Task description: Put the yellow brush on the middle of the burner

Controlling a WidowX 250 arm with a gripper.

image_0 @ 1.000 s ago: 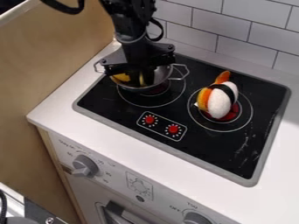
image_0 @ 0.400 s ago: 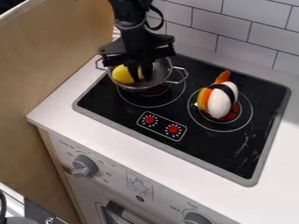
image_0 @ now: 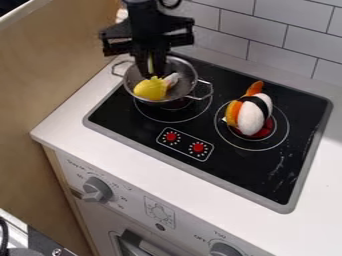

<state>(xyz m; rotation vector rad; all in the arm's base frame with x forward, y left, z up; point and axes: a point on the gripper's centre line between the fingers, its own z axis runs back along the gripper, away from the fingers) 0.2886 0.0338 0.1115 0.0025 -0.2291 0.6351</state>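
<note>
The metal pot partly hides the burner; the top edge crops the arm.

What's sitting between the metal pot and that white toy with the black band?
In the camera view, a handle of the pot juts toward the toy, over black stovetop marked with thin pale circles.

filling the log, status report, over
Gripper over metal pot. Yellow item inside pot, brush or not unclear. Pot and sushi toy occupy the burners.

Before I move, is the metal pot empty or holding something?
Holding something: a yellow item lies inside the metal pot, next to something whitish.
</note>
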